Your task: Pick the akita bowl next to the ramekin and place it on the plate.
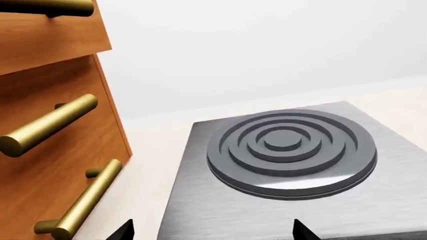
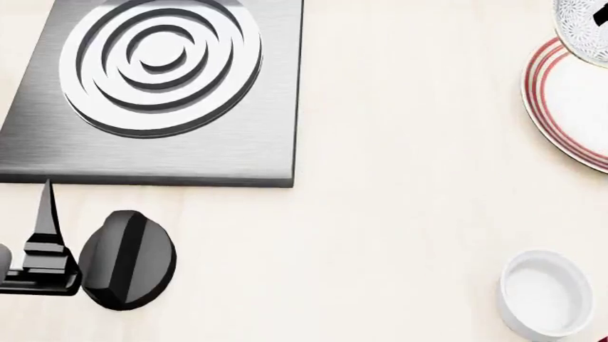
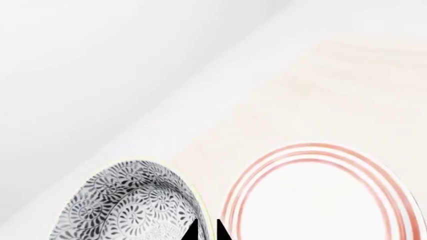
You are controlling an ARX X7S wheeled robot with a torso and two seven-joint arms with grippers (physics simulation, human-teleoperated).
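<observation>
A: Where is the small grey-white akita bowl with the dark floral speckle (image 3: 130,205)?

B: At the far right of the head view it shows only as a patterned sliver (image 2: 582,28), overlapping the far rim of the shallow white plate with thin red rings (image 2: 560,107). Whether it rests on that plate or hangs above it, I cannot tell.

A: And the right tool (image 3: 205,231)?

B: In the right wrist view two dark fingertips sit close together at the bowl's rim, one tip (image 3: 195,231) over the patterned inside, one just outside, so the tool is pinching the rim. The plate (image 3: 320,200) lies just beside.

A: The small plain glossy white ramekin (image 2: 546,293)?

B: Near the robot on the pale table (image 2: 399,185), well apart from the plate.

A: The left tool (image 1: 212,232)?

B: Its tips are spread wide, holding nothing. Ahead sits a brushed-steel hob with a dark ringed burner (image 1: 291,147), beside wooden drawers with brass bar handles (image 1: 50,125). A black round knob (image 2: 127,259) lies on the table near that tool.
</observation>
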